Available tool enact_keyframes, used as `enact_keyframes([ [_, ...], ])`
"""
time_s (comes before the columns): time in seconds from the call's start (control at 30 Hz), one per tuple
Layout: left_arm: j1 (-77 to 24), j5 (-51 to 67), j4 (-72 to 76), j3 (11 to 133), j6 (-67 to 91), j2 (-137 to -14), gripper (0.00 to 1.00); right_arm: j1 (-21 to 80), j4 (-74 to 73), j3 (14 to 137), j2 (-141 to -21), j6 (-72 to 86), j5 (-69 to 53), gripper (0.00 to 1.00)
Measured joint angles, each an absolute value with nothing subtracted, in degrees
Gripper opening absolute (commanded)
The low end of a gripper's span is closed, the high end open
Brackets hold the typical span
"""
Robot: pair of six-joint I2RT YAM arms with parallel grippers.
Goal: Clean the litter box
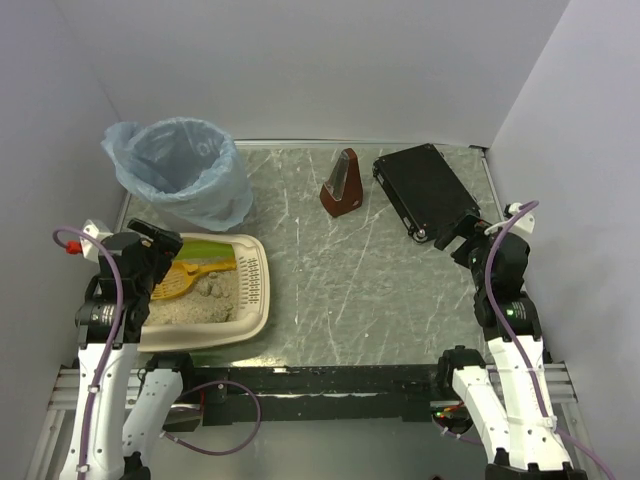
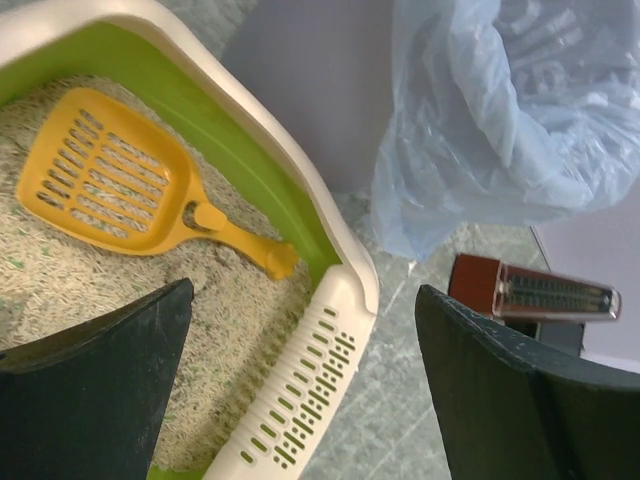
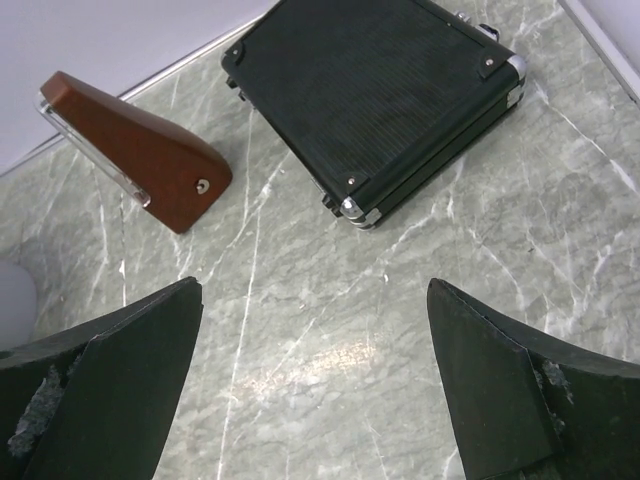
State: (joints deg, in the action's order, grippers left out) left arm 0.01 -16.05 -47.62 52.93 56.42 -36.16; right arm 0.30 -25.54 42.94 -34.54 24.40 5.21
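Left gripper (image 2: 305,300) and right gripper (image 3: 312,292) both gape wide, holding nothing. Pretty sure the shallow cream-beige plastic litter box (image 1: 250,318) lies lengthwise left-right, slotted ledge (image 1: 255,275) pointing right, gritty grey litter (image 1: 195,308) inside.

The left arm (image 1: 108,300) partly hides the litter box (image 1: 260,275).

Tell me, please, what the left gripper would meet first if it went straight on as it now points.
Probably the litter box, at its slotted rim, framed by the left gripper; the yellow scoop lies aside. Depth is unclear.
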Motion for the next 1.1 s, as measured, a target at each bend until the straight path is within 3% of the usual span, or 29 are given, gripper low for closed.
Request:
enact_keyframes([
  [0.37,-2.4,-2.8,-38.5,44.6,55.4,-38.0,0.97,0.3,-20.3,39.2,-32.3,23.7,1.7,1.00],
  [0.63,-22.7,-8.8,-31.8,44.3,55.1,-58.1,0.97,0.3,-19.3,38.1,-30.5,22.1,-0.9,1.00],
  [1.1,-28.0,-9.2,-22.1,43.3,45.6,-68.8,0.99,0.3,-19.4,38.1,-30.3,21.3,-1.4,1.00],
])
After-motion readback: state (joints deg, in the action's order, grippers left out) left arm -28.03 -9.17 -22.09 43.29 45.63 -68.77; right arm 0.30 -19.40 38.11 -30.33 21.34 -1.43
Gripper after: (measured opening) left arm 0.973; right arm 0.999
